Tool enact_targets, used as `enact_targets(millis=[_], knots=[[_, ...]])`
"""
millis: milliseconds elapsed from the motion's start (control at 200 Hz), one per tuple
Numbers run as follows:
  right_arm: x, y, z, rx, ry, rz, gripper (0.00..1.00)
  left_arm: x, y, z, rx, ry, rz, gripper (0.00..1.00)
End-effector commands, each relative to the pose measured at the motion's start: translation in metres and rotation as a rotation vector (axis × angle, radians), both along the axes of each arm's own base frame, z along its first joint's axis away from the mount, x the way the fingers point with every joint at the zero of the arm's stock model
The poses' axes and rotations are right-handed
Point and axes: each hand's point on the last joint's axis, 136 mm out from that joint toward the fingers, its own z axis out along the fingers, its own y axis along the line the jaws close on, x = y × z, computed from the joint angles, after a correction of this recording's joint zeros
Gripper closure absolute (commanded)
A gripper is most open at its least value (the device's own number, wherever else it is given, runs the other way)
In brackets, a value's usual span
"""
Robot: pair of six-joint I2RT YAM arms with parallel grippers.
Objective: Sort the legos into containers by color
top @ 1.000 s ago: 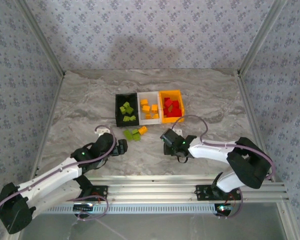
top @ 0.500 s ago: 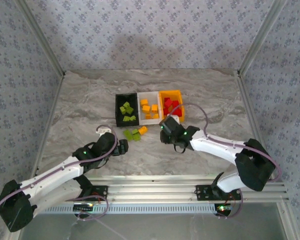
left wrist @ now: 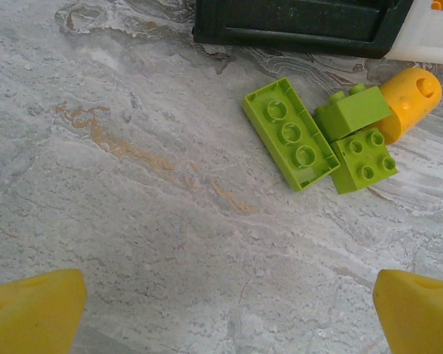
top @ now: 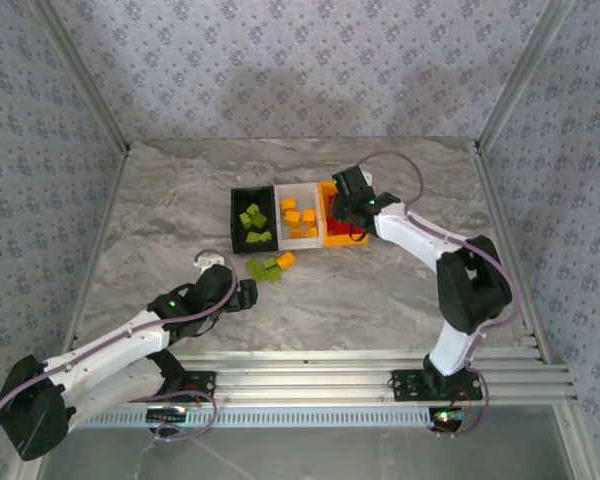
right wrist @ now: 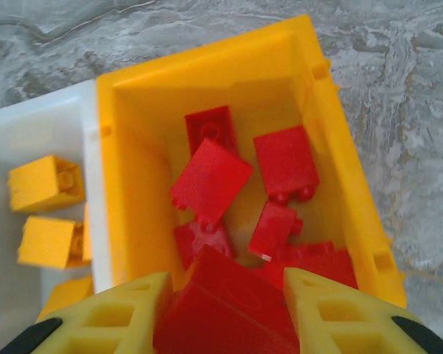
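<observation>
My right gripper (top: 351, 206) hangs over the orange-yellow container (top: 342, 241), shut on a red lego (right wrist: 229, 306) that sits between its yellow fingers (right wrist: 111, 317). Below it, several red legos (right wrist: 210, 181) lie in the orange-yellow container (right wrist: 207, 59). Orange-yellow legos (right wrist: 44, 183) sit in the white container (top: 298, 186), and green legos in the black container (top: 234, 220). Three green legos (left wrist: 290, 133) and one orange-yellow piece (left wrist: 409, 103) lie loose on the table in front of the black container (left wrist: 295, 26). My left gripper (left wrist: 229, 317) stands open just short of them, holding nothing.
The marble tabletop (top: 160, 220) is bare to the left and right of the containers. Patterned walls with metal frame posts (top: 80, 75) close in the table on three sides. An aluminium rail (top: 310, 380) runs along the near edge.
My right arm has swung from the near middle of the table up to the orange-yellow container, carrying the red lego. The left arm has hardly moved.
</observation>
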Motion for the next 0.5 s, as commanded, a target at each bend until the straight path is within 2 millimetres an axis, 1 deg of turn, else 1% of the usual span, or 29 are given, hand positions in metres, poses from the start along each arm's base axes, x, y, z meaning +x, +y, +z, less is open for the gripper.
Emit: enact_targets(millis=[0, 40, 90, 125, 230, 305, 375, 430, 495], knots=[[0.015, 0.001, 0.003, -0.03, 0.006, 0.005, 0.59, 0.006, -0.005, 0.011, -0.017, -0.022, -0.011, 0.0], [0.02, 0.001, 0.002, -0.031, 0.012, 0.002, 0.51, 0.006, -0.006, 0.011, -0.016, -0.023, -0.012, 0.0], [0.024, 0.003, 0.003, -0.027, 0.012, 0.002, 0.38, 0.006, -0.006, 0.011, -0.009, -0.022, -0.016, 0.0], [0.026, 0.004, 0.007, -0.022, 0.006, 0.002, 0.34, 0.007, -0.006, 0.012, -0.006, -0.025, -0.021, 0.0], [0.026, 0.008, 0.025, -0.002, -0.033, 0.013, 0.3, 0.011, -0.007, 0.015, 0.011, -0.033, -0.026, 0.0], [0.018, 0.011, 0.037, 0.019, -0.06, 0.026, 0.3, 0.015, -0.014, 0.02, 0.025, -0.038, -0.055, 0.0], [0.006, 0.013, 0.041, 0.043, -0.078, 0.037, 0.29, 0.022, -0.022, 0.022, 0.047, -0.041, -0.088, 0.0], [-0.004, 0.015, 0.041, 0.06, -0.082, 0.046, 0.29, 0.028, -0.034, 0.022, 0.058, -0.038, -0.133, 0.0], [-0.017, 0.017, 0.037, 0.071, -0.081, 0.057, 0.29, 0.036, -0.044, 0.013, 0.091, -0.012, -0.16, 0.02]])
